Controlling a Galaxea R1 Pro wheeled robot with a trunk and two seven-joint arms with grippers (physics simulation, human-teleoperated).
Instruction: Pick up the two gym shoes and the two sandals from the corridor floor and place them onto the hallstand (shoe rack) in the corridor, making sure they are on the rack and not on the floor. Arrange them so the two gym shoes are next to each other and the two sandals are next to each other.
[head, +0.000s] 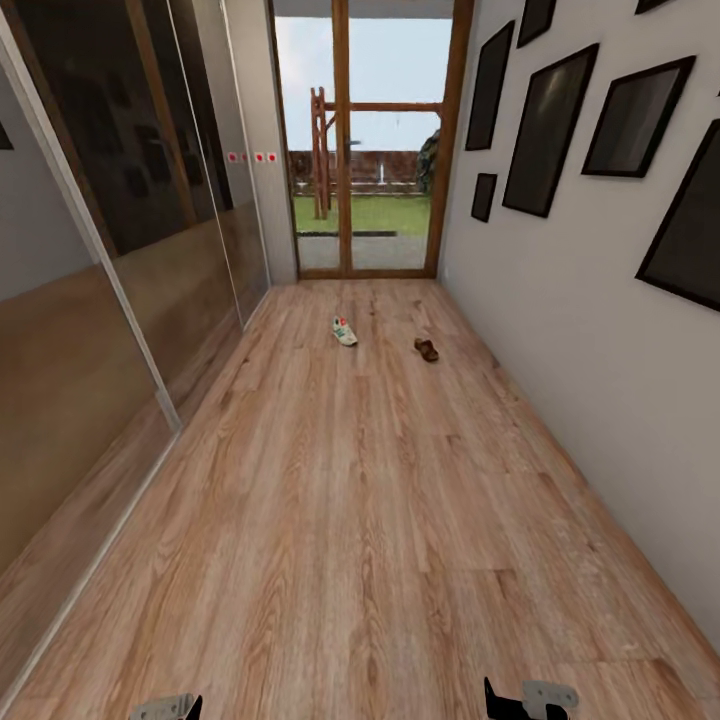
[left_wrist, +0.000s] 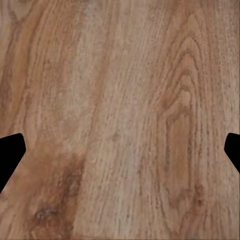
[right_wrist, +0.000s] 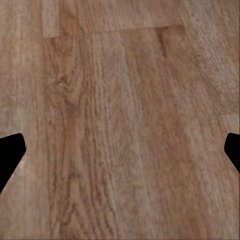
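There are no words or numbers to read anywhere. The small red squares (head: 246, 157) on the wall far ahead are too tiny and blurry to tell what they say.

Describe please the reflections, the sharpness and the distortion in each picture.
Head view: wide-angle stretch bends the walls outward; the mirrored wardrobe doors reflect the floor and pictures; the distant gym shoe and sandal look small and soft. Both wrist views: even light on the corridor floor, slightly blurred grain, no glare.
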